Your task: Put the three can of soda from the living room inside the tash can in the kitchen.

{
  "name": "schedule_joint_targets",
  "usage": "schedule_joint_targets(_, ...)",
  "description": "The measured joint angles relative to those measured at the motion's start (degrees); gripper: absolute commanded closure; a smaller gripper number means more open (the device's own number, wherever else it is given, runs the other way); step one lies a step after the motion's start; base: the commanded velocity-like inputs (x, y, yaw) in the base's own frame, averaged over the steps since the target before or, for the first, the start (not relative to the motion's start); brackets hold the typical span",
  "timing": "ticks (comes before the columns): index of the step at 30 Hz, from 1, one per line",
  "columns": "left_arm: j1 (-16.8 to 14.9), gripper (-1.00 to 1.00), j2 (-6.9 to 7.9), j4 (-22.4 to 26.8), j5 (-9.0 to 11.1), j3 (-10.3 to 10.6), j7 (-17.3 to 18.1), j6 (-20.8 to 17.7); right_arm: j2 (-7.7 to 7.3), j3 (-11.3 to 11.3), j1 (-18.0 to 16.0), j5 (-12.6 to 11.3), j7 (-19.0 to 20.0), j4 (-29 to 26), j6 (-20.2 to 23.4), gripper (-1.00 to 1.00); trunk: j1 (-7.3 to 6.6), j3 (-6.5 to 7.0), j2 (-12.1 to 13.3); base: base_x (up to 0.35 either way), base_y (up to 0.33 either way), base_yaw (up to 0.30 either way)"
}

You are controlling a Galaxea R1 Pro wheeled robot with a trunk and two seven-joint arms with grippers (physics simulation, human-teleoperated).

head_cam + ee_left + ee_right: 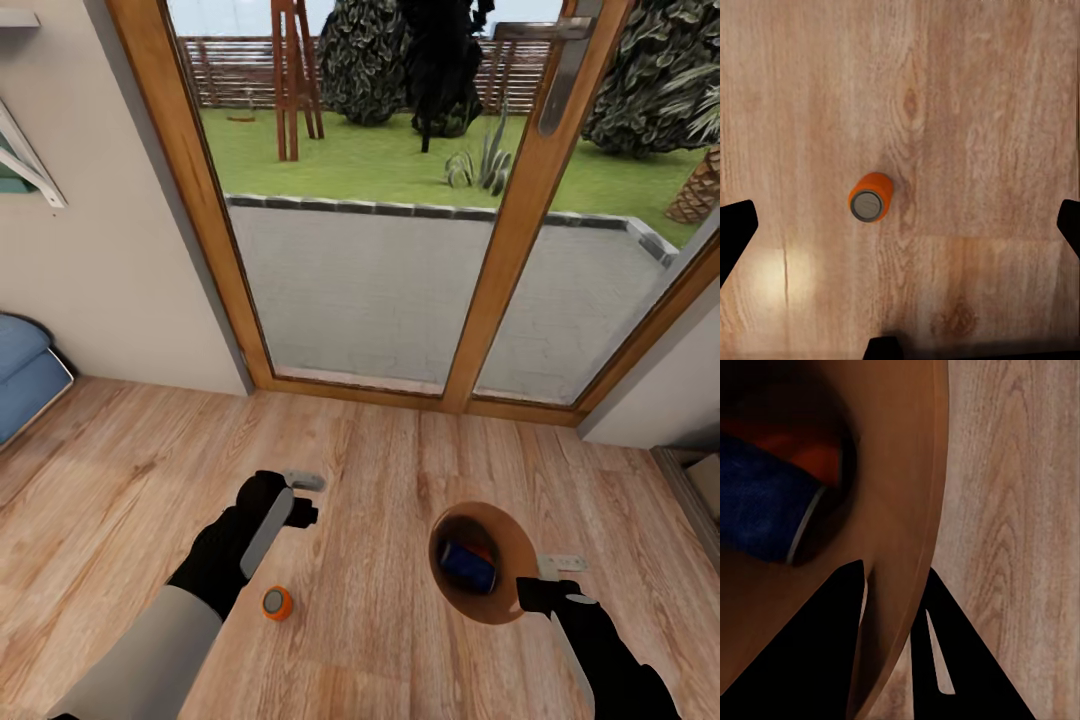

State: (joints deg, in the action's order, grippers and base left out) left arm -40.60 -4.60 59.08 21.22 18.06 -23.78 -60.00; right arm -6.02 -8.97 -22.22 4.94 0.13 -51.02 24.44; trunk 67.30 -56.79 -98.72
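An orange can of soda [277, 603] [872, 197] stands upright on the plank floor. My left gripper [305, 498] [902, 221] hovers above it, open, its fingers [735, 234] spread far wider than the can. My right gripper [545, 580] [889, 660] is shut on the rim of the tash can [515, 545] [907, 547], one finger inside the wall and one outside. The bin's orange-brown inside faces the head camera. A dark blue can of soda [468, 565] [757, 510] lies inside it, with something orange [817, 457] behind it, too blurred to identify.
Wood-framed glass doors [520, 230] stand straight ahead, with a patio and lawn beyond. A light blue sofa [20, 370] shows at the left edge and a low piece of furniture [700, 480] at the right. Plank floor [400, 470] runs between the arms and the doors.
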Motion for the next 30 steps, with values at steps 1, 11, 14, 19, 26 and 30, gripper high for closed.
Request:
schedule_joint_targets(1,0.0,-1.0,0.01,0.1,0.3,-0.8,0.1,0.0,0.01,0.0,0.0,0.1,0.0,0.0,0.0,1.0,0.0,0.0,0.0,-0.002,0.0,0.0)
schedule_joint_targets(11,-0.1,-1.0,0.27,0.4,3.1,-11.2,4.4,0.0,0.03,0.1,0.0,0.0,0.0,0.0,0.0,1.0,0.0,0.0,0.0,0.0,0.0,0.0)
schedule_joint_targets(14,-0.2,-1.0,0.43,0.9,3.1,-11.4,4.4,0.0,0.04,0.1,0.0,0.0,0.0,0.0,0.0,1.0,0.0,0.0,0.0,0.0,0.0,0.0)
schedule_joint_targets(19,-0.2,-1.0,0.68,1.9,3.1,-11.5,4.3,0.0,0.04,0.2,0.0,0.0,0.0,0.0,-0.1,1.0,0.0,0.0,0.0,0.0,0.0,0.0)
schedule_joint_targets(26,-0.2,-1.0,0.73,2.1,2.9,-11.6,4.1,0.0,0.04,0.2,0.0,0.0,0.0,0.1,-0.1,1.0,0.0,0.0,0.0,0.0,0.0,0.0)
schedule_joint_targets(30,-0.2,-1.0,1.29,2.1,2.9,-11.6,4.3,0.0,0.03,0.2,0.0,0.0,0.0,0.0,-0.1,1.0,0.0,0.0,0.0,0.0,0.0,0.0)
